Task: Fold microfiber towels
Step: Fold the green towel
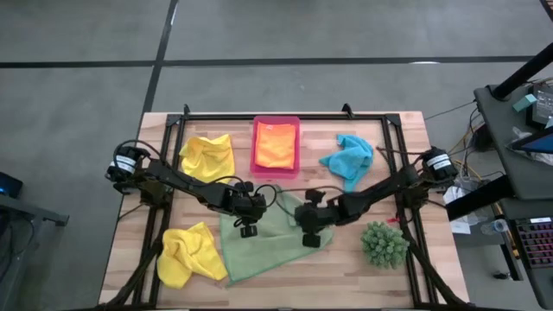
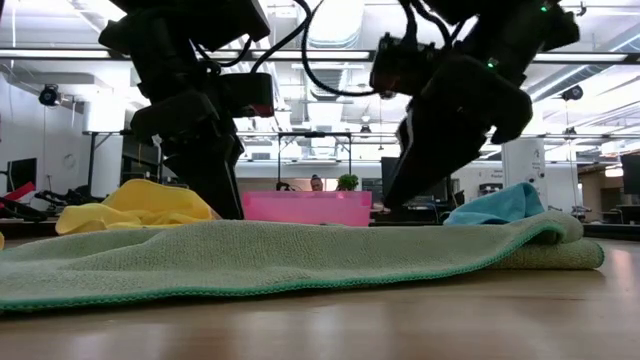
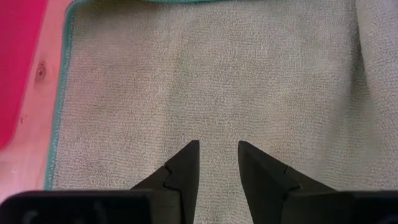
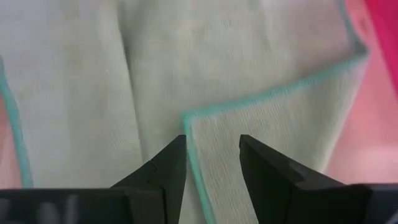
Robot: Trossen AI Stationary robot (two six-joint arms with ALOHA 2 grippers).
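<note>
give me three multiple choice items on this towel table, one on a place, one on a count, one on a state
1. Where is the orange towel?
A in the pink tray
B under the plant
C on the floor

2. How many yellow towels?
A one
B two
C four

3. What state is the light green towel in?
A rolled up
B hanging off the table
C spread out, one corner folded over

Answers:
1 A: it lies inside the tray.
2 B: one at the back left, one at the front left.
3 C: the right wrist view shows a turned-over corner.
</note>
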